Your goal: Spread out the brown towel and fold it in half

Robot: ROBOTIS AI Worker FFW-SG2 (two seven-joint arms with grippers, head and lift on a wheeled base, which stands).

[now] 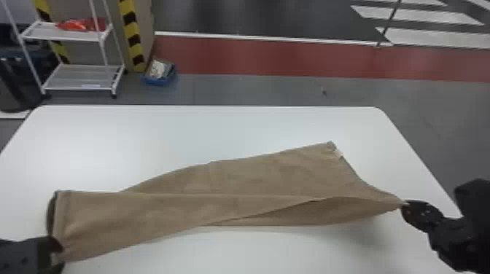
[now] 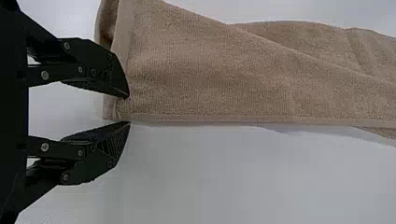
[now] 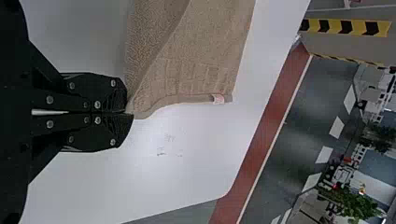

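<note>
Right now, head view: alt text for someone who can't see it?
A brown towel lies stretched and loosely folded over itself across a white table, the right gripper pinching a corner at its right end, the left gripper at its near left corner. On the floor beyond stand a white rack and a small blue bin.

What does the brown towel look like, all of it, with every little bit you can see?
The brown towel looks soft and fuzzy, with flat hems and a small pale tag by its far right corner. It stretches across the white table, partly folded over itself and twisted rather than neatly flat. At its right end, the right tool pinches one corner, which narrows to a point. At its left end, the left tool has its fingers open around the near corner.
</note>
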